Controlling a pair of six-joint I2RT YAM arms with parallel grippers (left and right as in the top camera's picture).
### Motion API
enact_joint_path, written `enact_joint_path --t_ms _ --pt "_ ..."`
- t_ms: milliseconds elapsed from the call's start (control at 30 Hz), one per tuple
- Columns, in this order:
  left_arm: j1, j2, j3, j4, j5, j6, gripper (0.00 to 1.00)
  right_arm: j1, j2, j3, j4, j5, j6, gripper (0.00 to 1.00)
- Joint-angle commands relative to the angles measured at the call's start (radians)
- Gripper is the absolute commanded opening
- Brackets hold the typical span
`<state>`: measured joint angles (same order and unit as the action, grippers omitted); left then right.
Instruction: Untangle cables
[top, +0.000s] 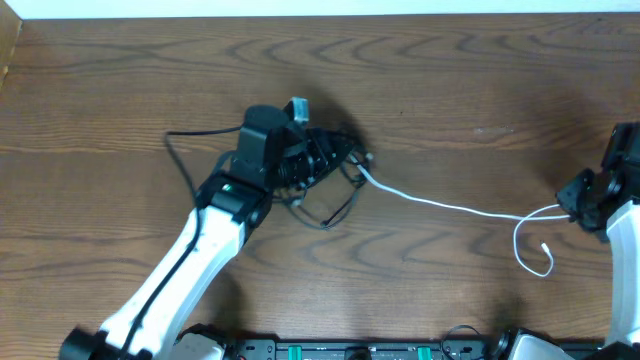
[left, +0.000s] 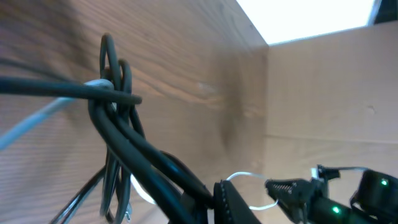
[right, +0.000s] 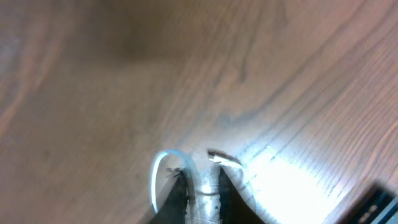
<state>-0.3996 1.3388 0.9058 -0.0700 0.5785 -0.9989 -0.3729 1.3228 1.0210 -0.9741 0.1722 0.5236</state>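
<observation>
Left gripper (top: 335, 158): clamped closed on glossy black cables (left: 118, 143), knotted mid-table.
Right gripper (right: 202, 193): fingers narrowly apart about thin white cable (top: 450, 207); hold uncertain.
Table (top: 450, 80): brown wood grain, smooth.

- A dark, wood-grained table (top: 450, 90) is shown from above.
- A tangle of black cables (top: 338, 200) is seen left of centre.
- A white cable (top: 450, 207) is stretched rightward from the tangle and curled into a small loop near the right edge.
</observation>
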Motion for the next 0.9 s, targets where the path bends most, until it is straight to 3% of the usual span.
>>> enact_joint_path --t_ms 0,33,100,133,167,200,867 --pt "0.002 -0.066 0.010 -0.076 -0.165 0.127 0.07 -0.005 -0.002 -0.043 0.011 0.002 0.055 0.28" --pt "0.002 -0.073 0.010 -0.088 -0.170 0.132 0.07 -0.005 -0.002 -0.052 0.014 0.002 0.055 0.34" --pt "0.001 -0.079 0.010 -0.111 -0.169 0.134 0.08 -0.005 -0.002 -0.064 0.018 0.001 0.056 0.56" --pt "0.001 -0.079 0.010 -0.122 -0.169 0.135 0.07 -0.005 -0.002 -0.069 0.016 0.001 0.056 0.70" --pt "0.001 -0.078 0.010 -0.133 -0.170 0.135 0.07 -0.005 -0.002 -0.071 0.012 0.001 0.056 0.94" --pt "0.001 -0.078 0.010 -0.147 -0.172 0.135 0.07 -0.005 -0.002 -0.071 0.000 -0.003 0.055 0.99" --pt "-0.074 -0.078 0.003 -0.181 -0.229 0.134 0.08 -0.005 -0.002 -0.071 -0.002 -0.003 0.055 0.99"
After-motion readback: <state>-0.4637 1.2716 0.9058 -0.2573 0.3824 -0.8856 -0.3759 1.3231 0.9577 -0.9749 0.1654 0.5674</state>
